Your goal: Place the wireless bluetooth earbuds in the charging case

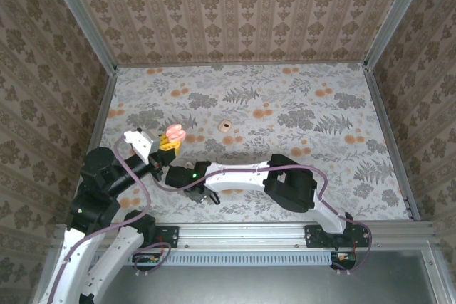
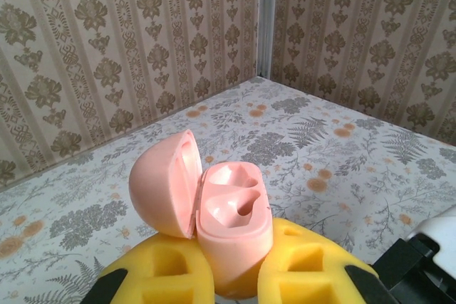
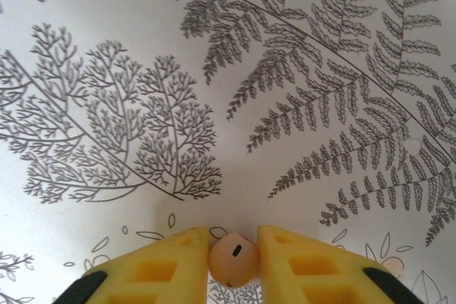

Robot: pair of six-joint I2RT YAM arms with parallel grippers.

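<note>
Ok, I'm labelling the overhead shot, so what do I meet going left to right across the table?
Left arm's black joint → pink charging case → loose cream earbud → right arm's black elbow.

Left fingers (image 2: 171,275) tight together, raised; right fingers (image 3: 157,268) narrowly apart, low.

Soft, bright, even light covers the floral table (image 1: 320,105) in the top view, with only faint shadows. In the left wrist view the pink charging case (image 2: 231,236) is crisp with a mild sheen, while the yellow pads (image 2: 160,275) at 6 o'clock are slightly blurred. The right wrist view dims toward 6 o'clock, where the earbud (image 3: 232,260) looks soft.
</note>
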